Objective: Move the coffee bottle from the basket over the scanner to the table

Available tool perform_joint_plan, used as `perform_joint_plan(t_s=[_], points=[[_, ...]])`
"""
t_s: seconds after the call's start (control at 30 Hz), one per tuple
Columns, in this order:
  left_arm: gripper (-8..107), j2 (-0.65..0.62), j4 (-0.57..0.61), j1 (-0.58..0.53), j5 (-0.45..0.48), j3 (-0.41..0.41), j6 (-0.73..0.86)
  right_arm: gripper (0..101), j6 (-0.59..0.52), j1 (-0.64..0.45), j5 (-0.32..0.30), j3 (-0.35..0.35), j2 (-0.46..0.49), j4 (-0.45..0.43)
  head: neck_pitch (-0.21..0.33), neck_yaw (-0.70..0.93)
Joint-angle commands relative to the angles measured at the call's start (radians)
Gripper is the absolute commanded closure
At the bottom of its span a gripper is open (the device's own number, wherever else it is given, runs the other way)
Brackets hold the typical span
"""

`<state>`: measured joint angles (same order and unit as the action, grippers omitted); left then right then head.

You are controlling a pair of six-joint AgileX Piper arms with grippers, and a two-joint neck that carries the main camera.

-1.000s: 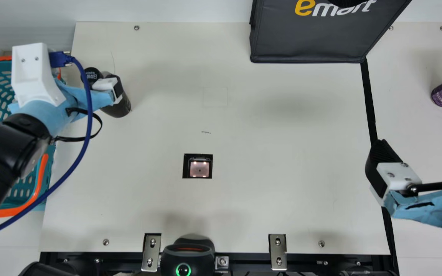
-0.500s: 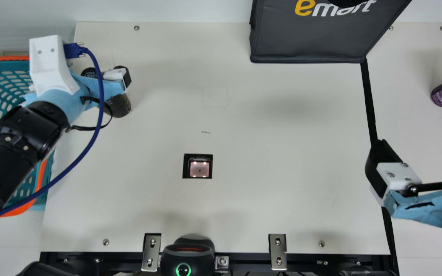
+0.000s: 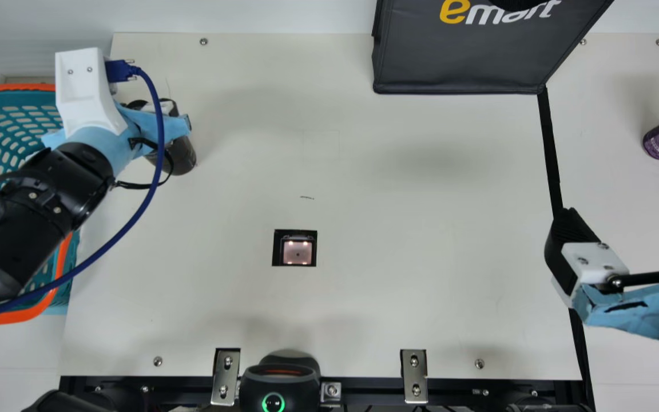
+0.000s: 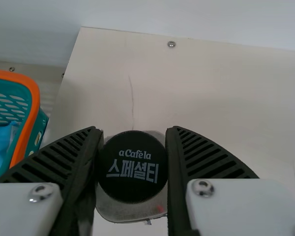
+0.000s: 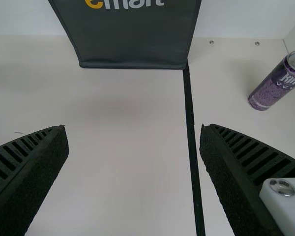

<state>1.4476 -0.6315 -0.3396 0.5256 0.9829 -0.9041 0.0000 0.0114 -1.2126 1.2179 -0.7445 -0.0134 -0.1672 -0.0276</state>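
We had shifted our left gripper [image 4: 133, 129] toward two o'clock; it clamped the coffee bottle [image 3: 182, 159] by its cap [image 4: 132, 167], upright on the table [image 3: 421, 229] beside the basket [image 3: 9, 87]. Grasping seemed in hand; next we needed to lift, then traverse toward four o'clock over the scanner [image 3: 297, 253].

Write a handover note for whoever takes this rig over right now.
Left claw: closed on the coffee bottle.
Right claw: open, nothing between its fingers.
Where things are: the bottle appears to stand upright on the table, just outside the basket; the scanner window is set in the tabletop.
Done: bottle is out of the basket.
Left: pictures don't settle whether it was scanned. If not, probably pass it over the window, set it down, release.
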Motion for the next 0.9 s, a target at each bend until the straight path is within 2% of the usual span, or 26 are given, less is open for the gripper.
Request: perform_joint_plan(t_s=[0.0, 0.1, 0.33, 0.87], points=[[89, 0.000, -0.011, -0.002, 0.007, 0.002, -0.012, 6, 0.000, 0.000, 0.000, 0.000, 0.000, 0.000, 0.029, 0.000], [107, -0.005, -0.024, -0.009, 0.024, 0.010, -0.030, 6, 0.000, 0.000, 0.000, 0.000, 0.000, 0.000, 0.029, 0.000], [107, -0.042, -0.004, -0.037, 0.098, 0.047, -0.030, 6, 0.000, 0.000, 0.000, 0.000, 0.000, 0.000, 0.029, 0.000], [107, -0.160, 0.122, -0.158, 0.352, 0.145, 0.046, 6, 0.000, 0.000, 0.000, 0.000, 0.000, 0.000, 0.029, 0.000]])
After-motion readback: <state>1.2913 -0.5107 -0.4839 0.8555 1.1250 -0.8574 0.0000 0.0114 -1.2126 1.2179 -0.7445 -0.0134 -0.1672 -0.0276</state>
